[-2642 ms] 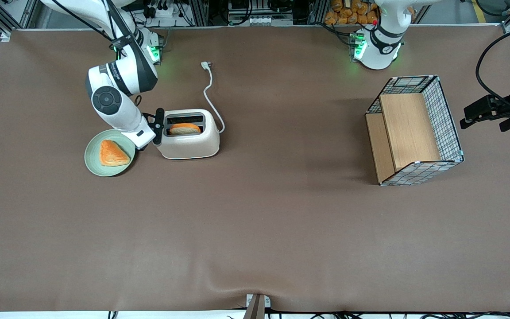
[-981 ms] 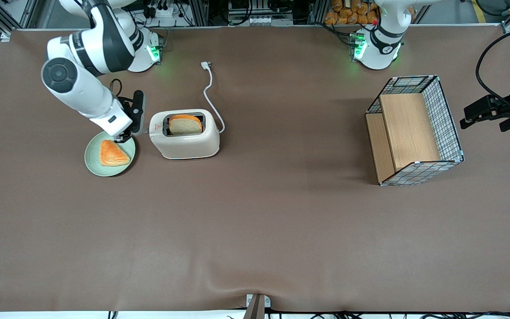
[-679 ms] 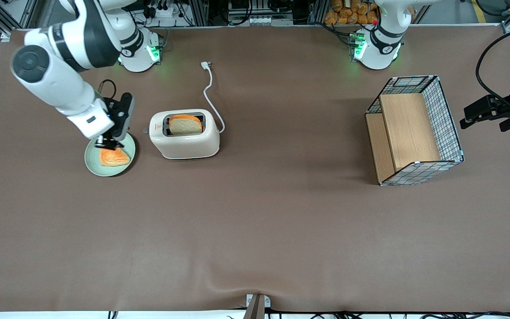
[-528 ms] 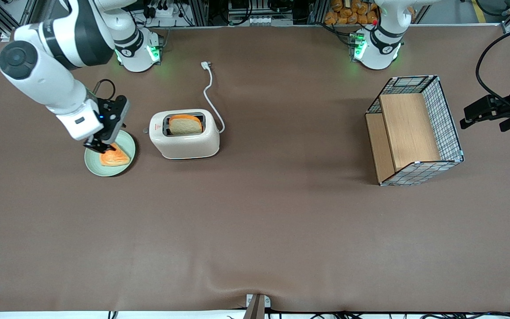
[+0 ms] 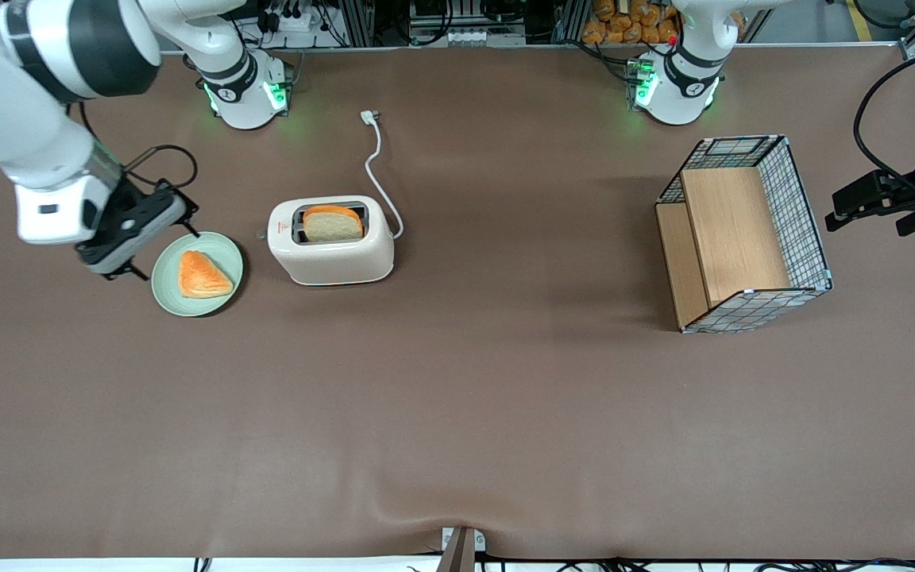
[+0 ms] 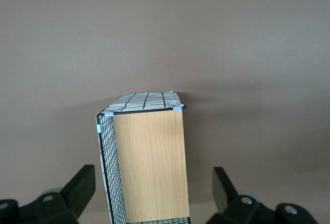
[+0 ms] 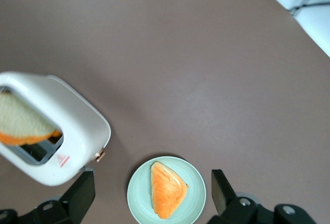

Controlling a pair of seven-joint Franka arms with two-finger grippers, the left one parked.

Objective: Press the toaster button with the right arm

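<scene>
**Right arm off the toaster, lever end exposed**

The toaster (image 5: 331, 241) stands on the brown table (image 5: 457, 413) toward the working arm's end, a bread slice (image 5: 333, 226) standing proud of one slot. The toaster button (image 7: 100, 155) sticks out of the narrow end that faces the green plate (image 5: 168, 295). The gripper (image 5: 125, 238) hangs well above the table, beside the plate and well apart from the toaster; in the wrist view its fingers (image 7: 78, 195) stand wide apart with nothing between them.

We judge that a press from here means bringing the right arm (image 5: 36, 103) in over the narrow end, setting one fingertip on top of the knob, and pushing straight down along the slot. The knob is tiny, so a slight sideways miss would slide off or shove the light toaster.

The plate with its orange pastry (image 5: 202, 275) lies just beside that end, so we keep the descent clear of it. The cord (image 5: 382, 179) runs away from the approach. The wire-and-wood basket (image 5: 743, 234) sits toward the parked arm's end, no obstacle.
</scene>
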